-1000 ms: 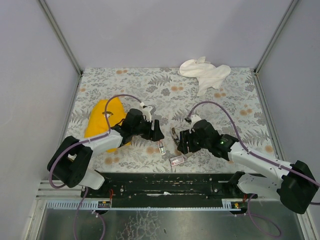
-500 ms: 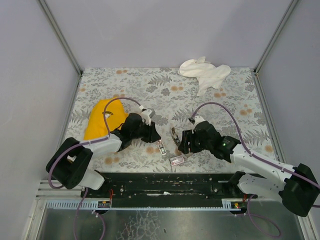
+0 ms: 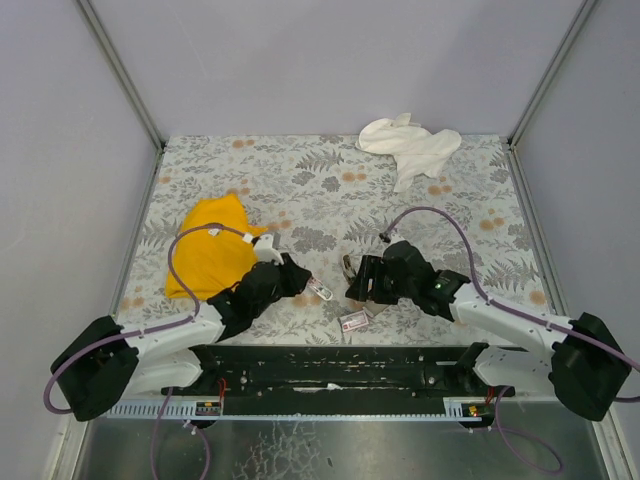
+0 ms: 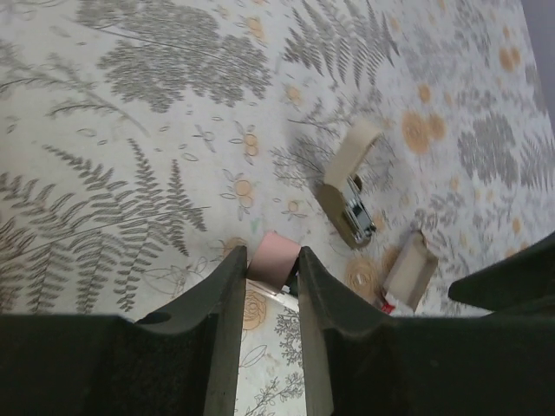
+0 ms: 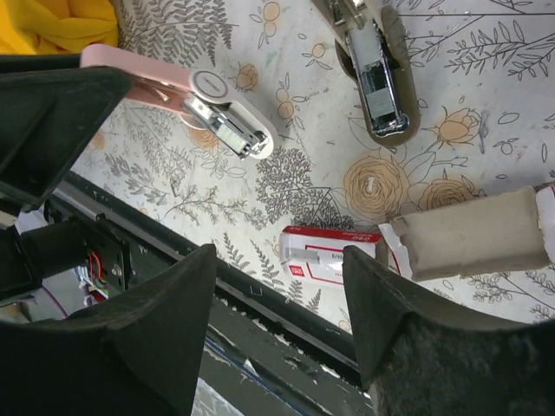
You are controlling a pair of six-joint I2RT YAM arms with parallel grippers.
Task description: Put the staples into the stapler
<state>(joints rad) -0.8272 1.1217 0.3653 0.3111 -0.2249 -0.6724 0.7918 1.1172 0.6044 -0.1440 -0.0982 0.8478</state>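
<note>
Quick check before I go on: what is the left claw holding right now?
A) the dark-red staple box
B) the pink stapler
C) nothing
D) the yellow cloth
B: the left claw is closed on the pink stapler, whose pink end shows between its fingers, while the dark-red staple box lies apart from it on the table.
</note>
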